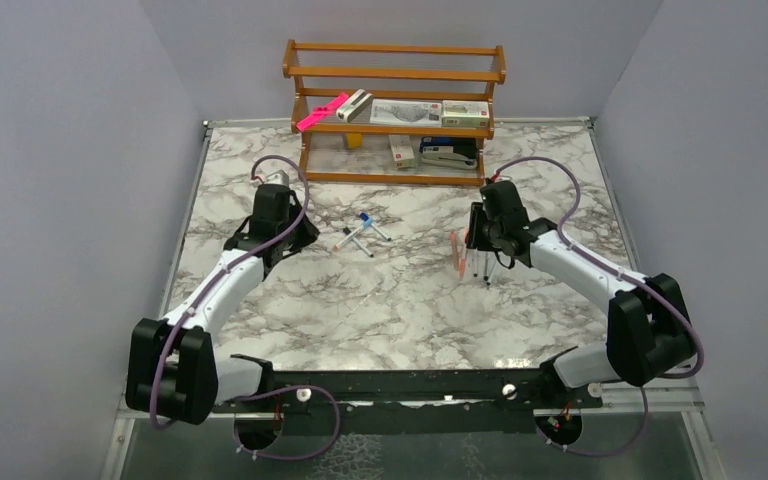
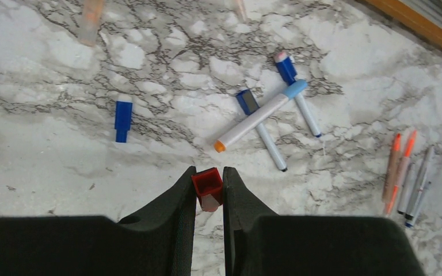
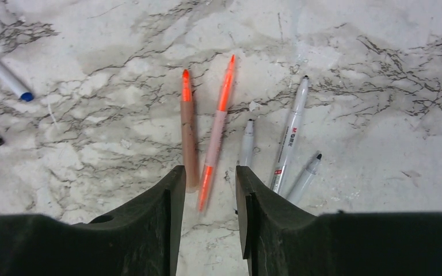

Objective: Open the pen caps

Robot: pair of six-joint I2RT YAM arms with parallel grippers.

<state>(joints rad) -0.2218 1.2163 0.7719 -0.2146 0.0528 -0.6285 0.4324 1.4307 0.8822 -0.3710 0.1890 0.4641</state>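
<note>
My left gripper (image 2: 209,183) is shut on a small red pen cap (image 2: 208,185) with its open end facing up, held above the table. A blue cap (image 2: 122,118) lies loose to the left. Three pens lie crossed ahead: one white with a light-blue end (image 2: 260,115), and two with blue caps (image 2: 259,123) (image 2: 296,95). My right gripper (image 3: 207,178) is open and empty, low over two orange pens (image 3: 189,132) (image 3: 218,123), with three uncapped grey-white pens (image 3: 290,138) beside them. In the top view the left gripper (image 1: 295,235) is left of the crossed pens (image 1: 360,232), and the right gripper (image 1: 477,240) is over its pen group (image 1: 460,258).
A wooden shelf (image 1: 395,110) stands at the back with boxes, a pink bar (image 1: 322,112) and a black stapler (image 1: 448,155). A blurred orange piece (image 2: 90,20) lies far ahead of the left gripper. The marble table (image 1: 390,310) has walls on three sides.
</note>
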